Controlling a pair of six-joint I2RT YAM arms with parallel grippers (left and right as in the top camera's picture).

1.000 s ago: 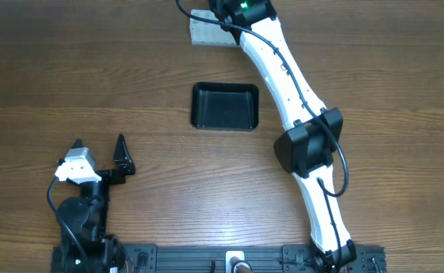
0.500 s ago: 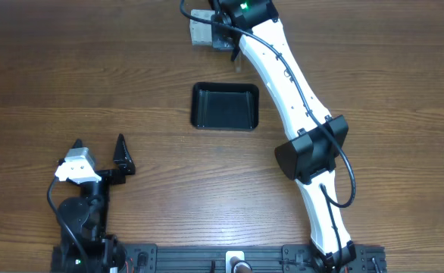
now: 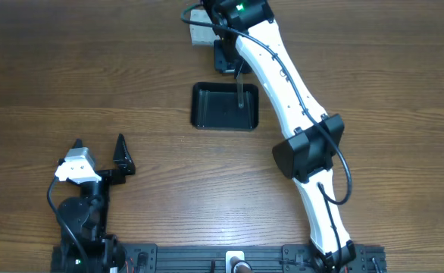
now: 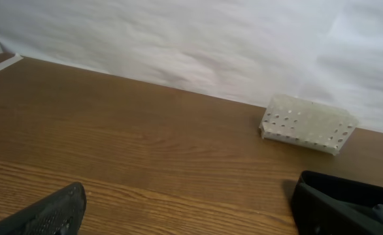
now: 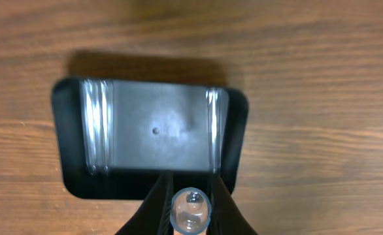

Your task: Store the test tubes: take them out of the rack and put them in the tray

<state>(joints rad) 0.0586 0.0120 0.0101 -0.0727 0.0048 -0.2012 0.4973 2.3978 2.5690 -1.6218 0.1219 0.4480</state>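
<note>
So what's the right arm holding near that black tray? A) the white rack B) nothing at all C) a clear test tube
C: the right wrist view shows a clear test tube clamped in the right gripper, with the black tray just beyond it.

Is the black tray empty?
Empty: the black plastic tray has a bare floor; the right gripper holds the clear test tube.
</note>
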